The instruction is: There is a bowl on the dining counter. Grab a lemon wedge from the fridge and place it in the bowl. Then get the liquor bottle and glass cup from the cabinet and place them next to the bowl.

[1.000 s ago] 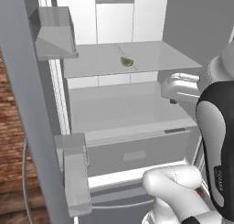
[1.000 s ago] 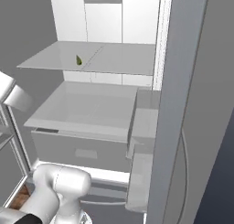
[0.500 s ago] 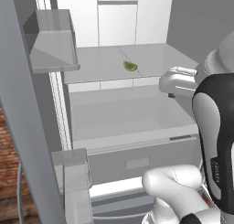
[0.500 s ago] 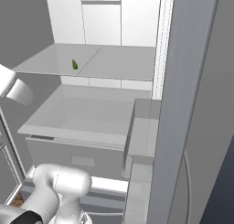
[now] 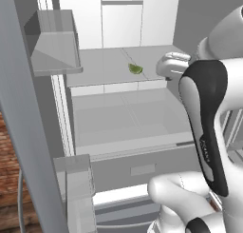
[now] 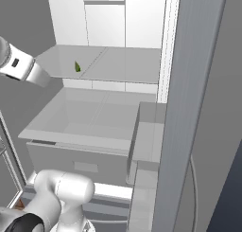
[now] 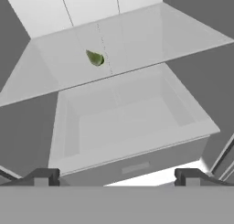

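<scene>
The two-finger gripper (image 7: 117, 176) stands with its dark tips wide apart and nothing between them, in front of the open tall grey fridge (image 5: 142, 32). Beyond it lies a pale grey drawer bin (image 7: 132, 122), then a flat grey shelf (image 7: 137, 40) carrying the tiny yellow-green lemon wedge (image 7: 95, 58). No readable writing shows.
</scene>
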Motion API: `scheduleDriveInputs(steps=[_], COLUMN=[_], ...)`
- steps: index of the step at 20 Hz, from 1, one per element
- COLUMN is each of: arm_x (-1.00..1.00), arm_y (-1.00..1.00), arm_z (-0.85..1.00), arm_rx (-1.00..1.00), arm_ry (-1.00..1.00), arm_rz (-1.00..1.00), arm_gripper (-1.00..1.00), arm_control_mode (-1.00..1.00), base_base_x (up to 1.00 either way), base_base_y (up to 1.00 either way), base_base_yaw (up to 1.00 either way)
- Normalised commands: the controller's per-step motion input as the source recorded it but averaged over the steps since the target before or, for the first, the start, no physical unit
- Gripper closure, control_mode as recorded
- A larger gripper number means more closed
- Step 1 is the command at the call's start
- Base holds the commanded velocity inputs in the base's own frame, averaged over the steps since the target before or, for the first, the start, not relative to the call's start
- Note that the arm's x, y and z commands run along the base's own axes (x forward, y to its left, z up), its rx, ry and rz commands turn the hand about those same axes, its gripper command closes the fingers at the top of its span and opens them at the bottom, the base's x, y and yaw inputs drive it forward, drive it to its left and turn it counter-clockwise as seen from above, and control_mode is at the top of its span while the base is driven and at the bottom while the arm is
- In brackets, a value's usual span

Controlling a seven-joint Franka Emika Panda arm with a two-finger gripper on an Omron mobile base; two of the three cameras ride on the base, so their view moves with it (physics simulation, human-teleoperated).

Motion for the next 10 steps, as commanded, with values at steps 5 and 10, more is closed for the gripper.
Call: scheduleDriveInputs(steps=[5,10], arm_x=[0.69,0.71], arm_y=[0.0,0.0], arm_z=[0.01,-0.03], arm_rx=[-0.05,-0.06], arm_ry=[-0.05,-0.04], arm_rz=[0.01,0.06], arm_gripper=[-1.0,-1.0], arm_control_mode=[-1.0,-1.0], base_base_x=[0.0,0.0], base_base_y=[0.0,0.0], base_base_yaw=[0.0,0.0])
